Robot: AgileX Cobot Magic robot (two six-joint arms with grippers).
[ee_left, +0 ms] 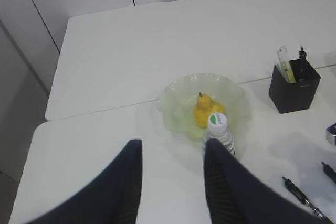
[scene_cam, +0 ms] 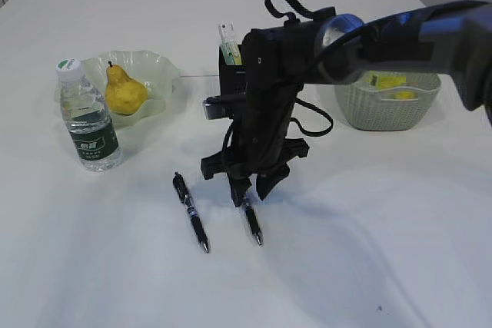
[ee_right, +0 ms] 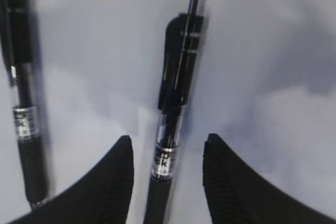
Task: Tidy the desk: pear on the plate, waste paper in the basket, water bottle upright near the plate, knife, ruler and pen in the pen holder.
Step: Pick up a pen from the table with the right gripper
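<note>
From my station I see the right claw (scene_cam: 247, 192) lowered to the white worktop (scene_cam: 369, 251) near the middle of the scene, its two fingers (ee_right: 118, 179) spread apart, with a black pen (ee_right: 176, 108) lying flat between them; in the right wrist view neither finger touches the pen, so this claw is released and grasps nothing. In the exterior view the near end of this pen (scene_cam: 252, 225) comes out below the claw, toward me. A second pen (scene_cam: 191, 212) lies flat just to the left of the first, nearly parallel to it, and the two are apart. The left claw (ee_left: 173, 182) is high above the left part of the worktop, also released, with empty space between its fingers. The pear (scene_cam: 123, 90) sits on the pale green plate (scene_cam: 165, 74) at the far left. The water bottle (scene_cam: 88, 117) stands upright just in front of the plate, on its near left side, with its cap on. The black pen holder (ee_left: 293, 85) stands at the far middle, partly hidden behind the right arm in the exterior view, and a ruler (ee_left: 285, 64) stands up in it. The basket (scene_cam: 388, 105) stands at the far right and has yellow paper (scene_cam: 388, 81) in it.
</note>
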